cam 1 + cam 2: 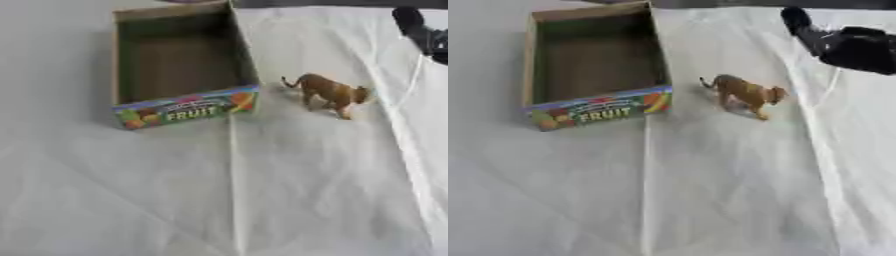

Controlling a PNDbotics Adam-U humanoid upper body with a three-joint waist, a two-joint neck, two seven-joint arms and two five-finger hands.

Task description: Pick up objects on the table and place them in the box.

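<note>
Showing more of the right hand (846,47) than its twin, the right eye view takes in a black bulk at the upper right edge with one dark finger or thumb sticking up and left; the left eye view catches only that dark tip and a sliver of the hand at its top right corner; whether the fingers are straight or curled cannot be told from either view; it holds nothing and hangs well apart from the toy. Left hand shows in neither view.

Counts: one box, one toy animal, one hand.

Cardboard box (184,112) sits toward the far left of the table (262,200); rectangular, open on top, plain green inner walls and brown floor, nothing visible inside; near wall printed in bright colours with fruit pictures and the word FRUIT; it lies slightly askew.

Toy lion (331,93) stands upright on the table just right of the box's near right corner, not touching it; tan-brown, smooth moulded look, four legs, thin tail pointing toward the box, head pointing right and toward the near edge.

Table is covered in white cloth, creased, with a long fold line running from the box's near right corner to the near edge and more folds slanting down the right side.
</note>
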